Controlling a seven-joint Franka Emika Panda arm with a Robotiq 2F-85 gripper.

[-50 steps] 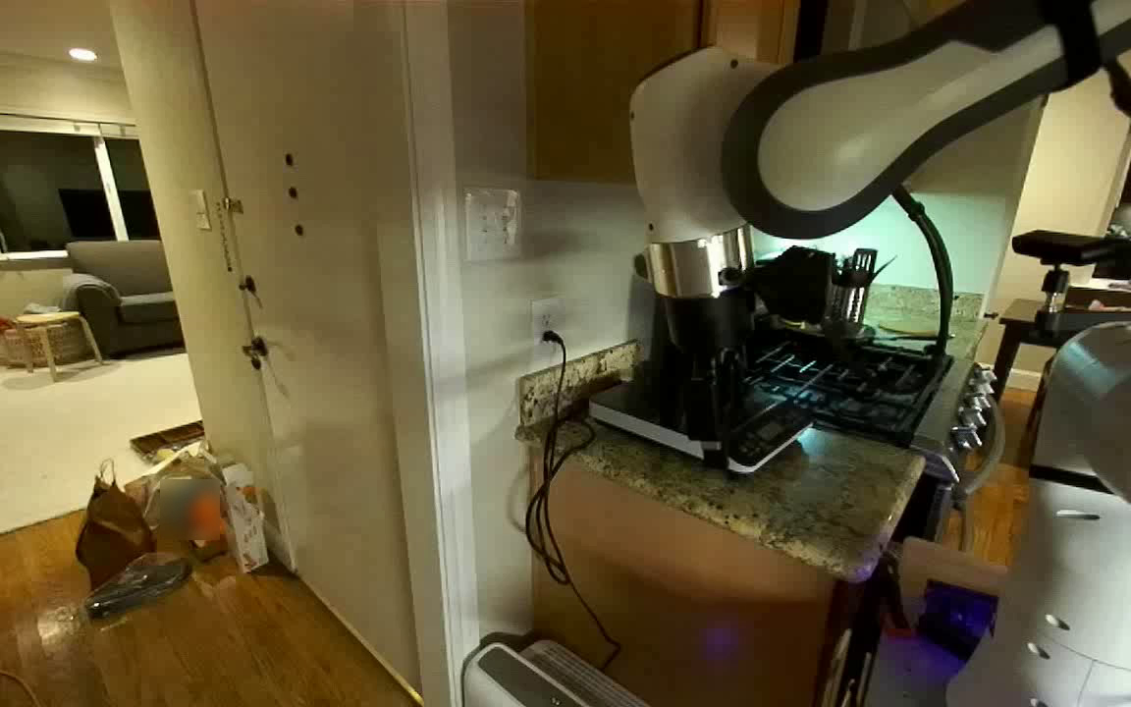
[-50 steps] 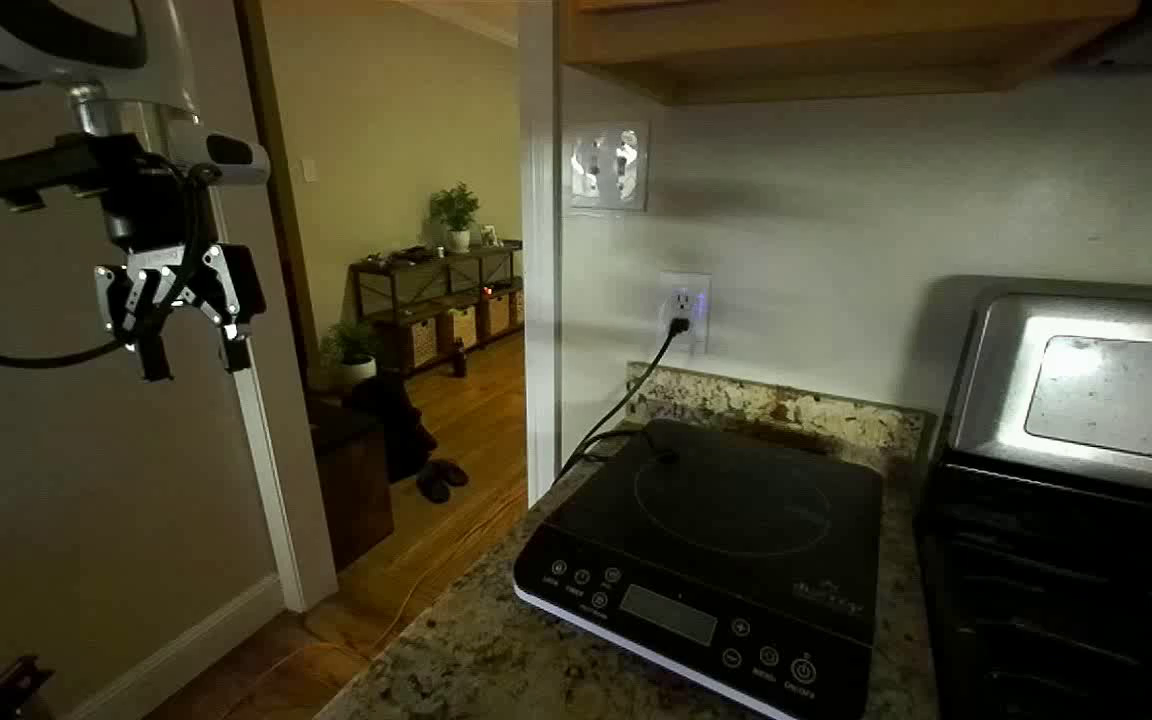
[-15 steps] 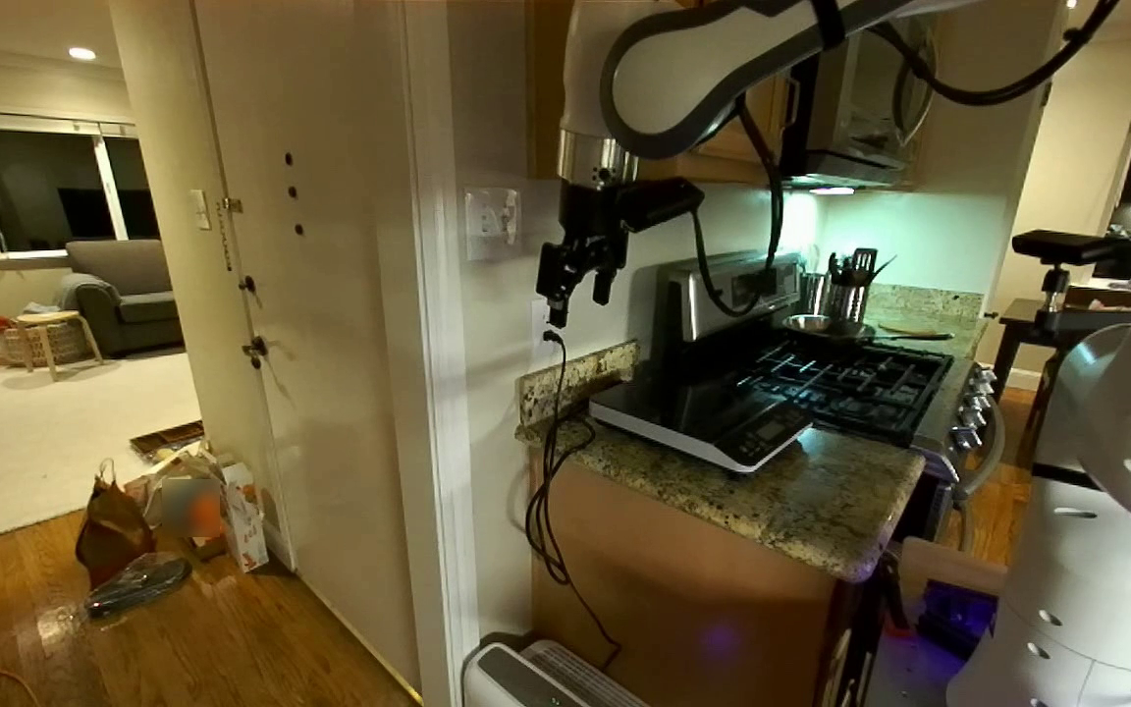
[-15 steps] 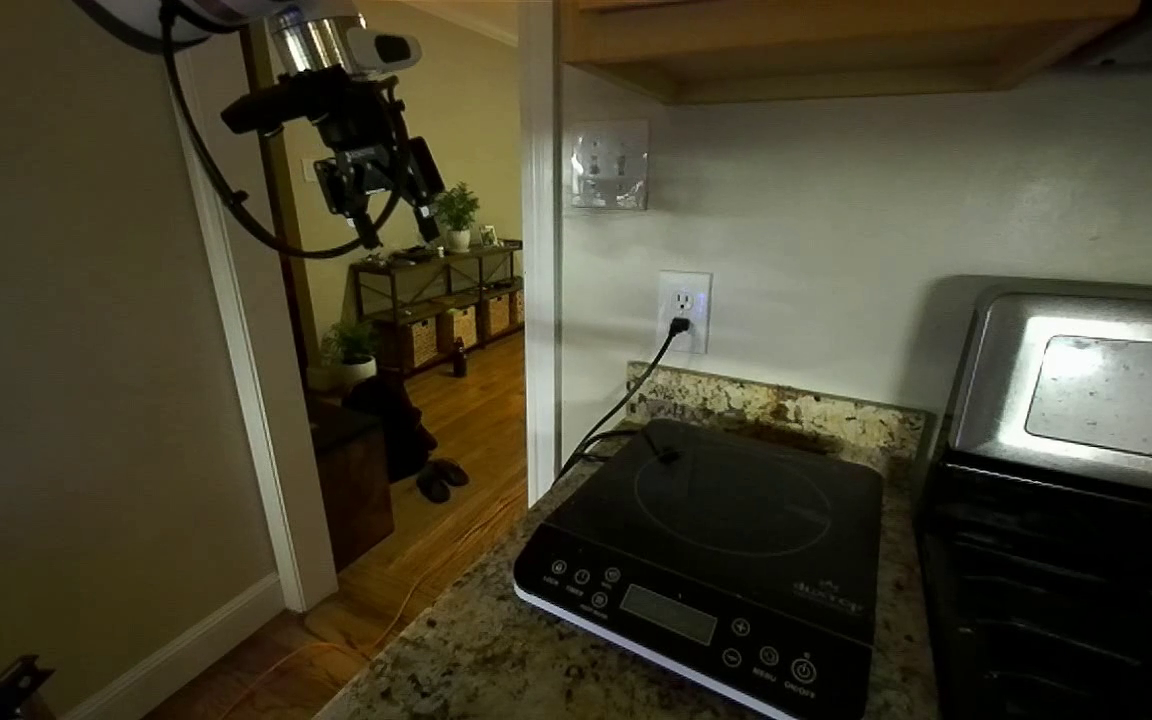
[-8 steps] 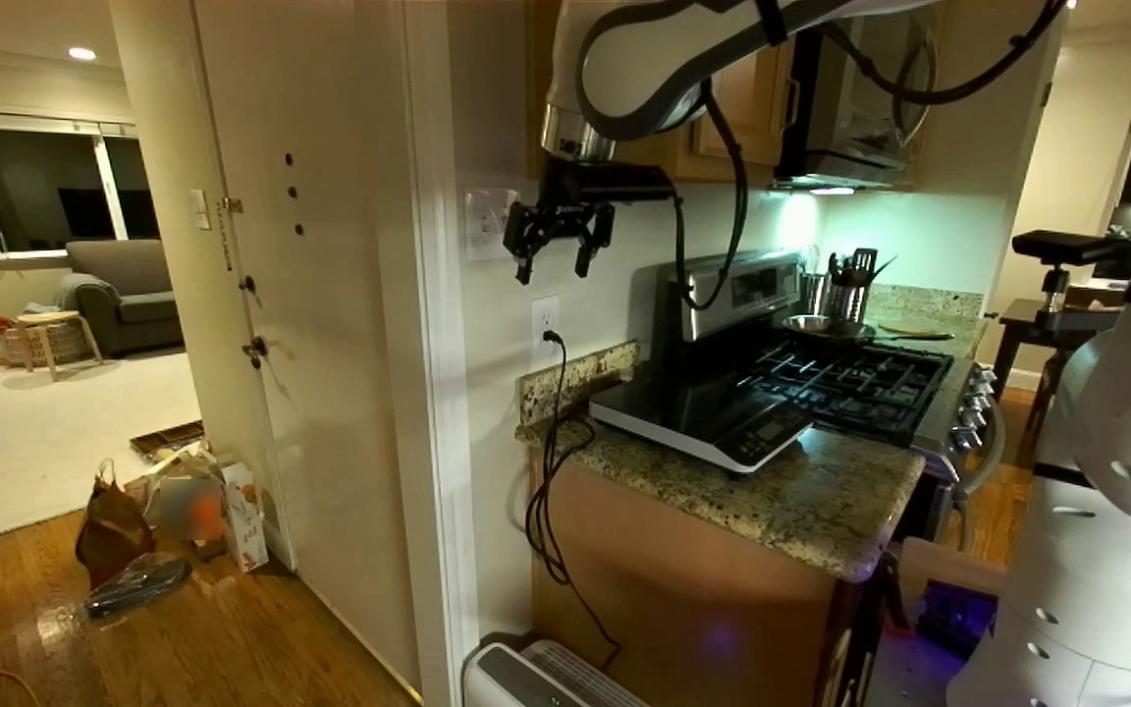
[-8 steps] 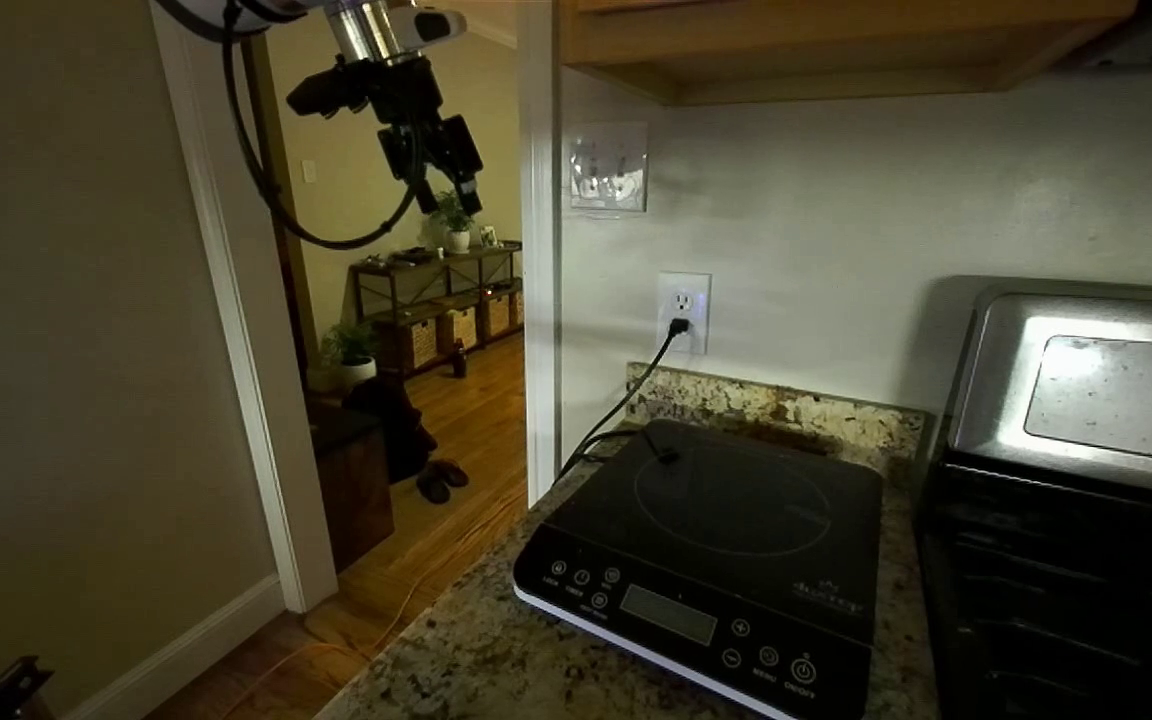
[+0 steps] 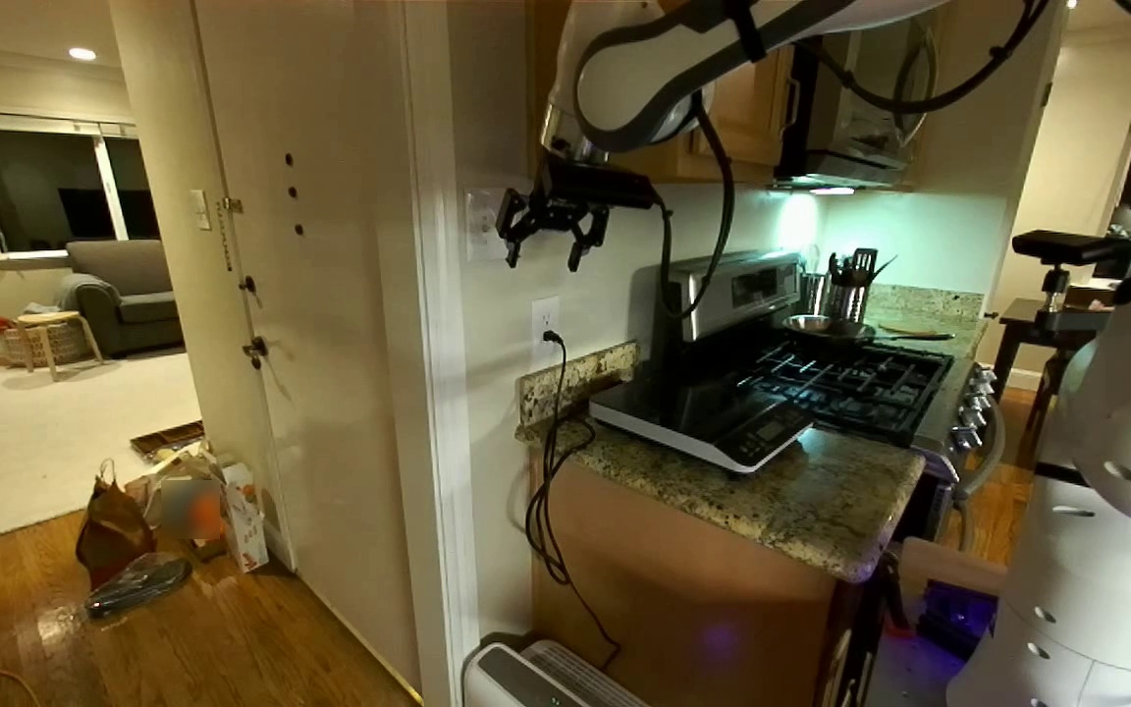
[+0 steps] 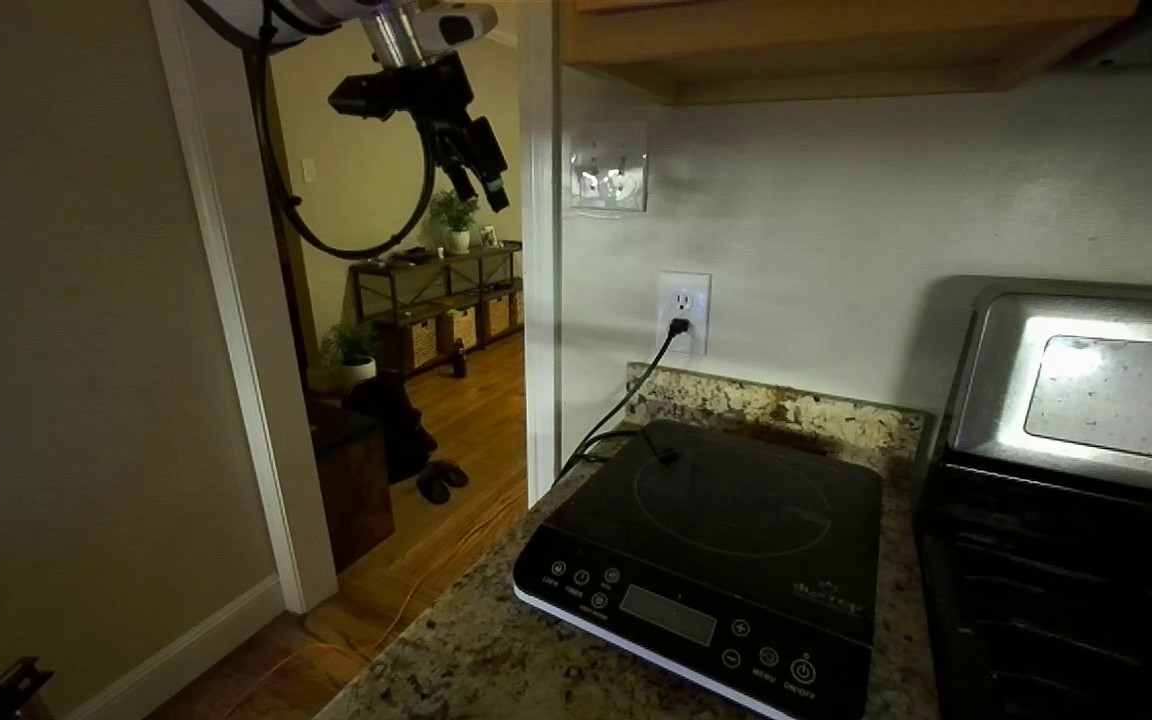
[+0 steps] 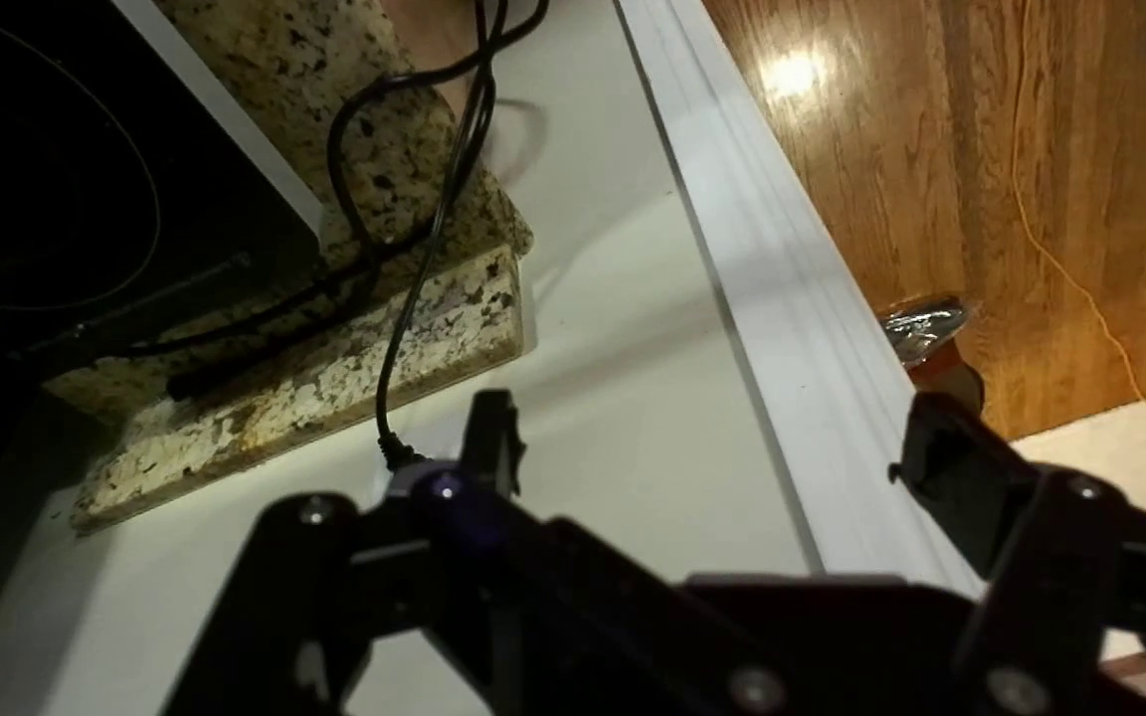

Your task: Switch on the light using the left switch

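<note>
The white wall plate [image 8: 626, 140] is on the wall beside the door frame, under the wooden cabinet. Its left switch [image 8: 592, 160] is small and hard to make out through glare in an exterior view. In an exterior view the plate [image 7: 479, 211] is partly hidden behind a finger. My black gripper [image 7: 543, 265] is open and empty, tilted downward near the plate. It also shows in an exterior view [image 8: 483, 200], left of the plate with a gap in the picture. In the wrist view the fingers are wide apart [image 9: 712, 403]; the plate is out of view there.
An outlet [image 8: 684, 300] with a black cord is below the plate. A black cooktop [image 8: 726, 500] lies on the granite counter [image 7: 723, 501], beside the stove [image 7: 850, 383]. The wooden cabinet [image 8: 836, 80] overhangs. The white door frame [image 8: 541, 250] stands left of the plate.
My gripper has moved from in front of the cooktop up and over towards the wall plate, tilting on the way. In the last half second it has moved slightly closer. It stays open.
</note>
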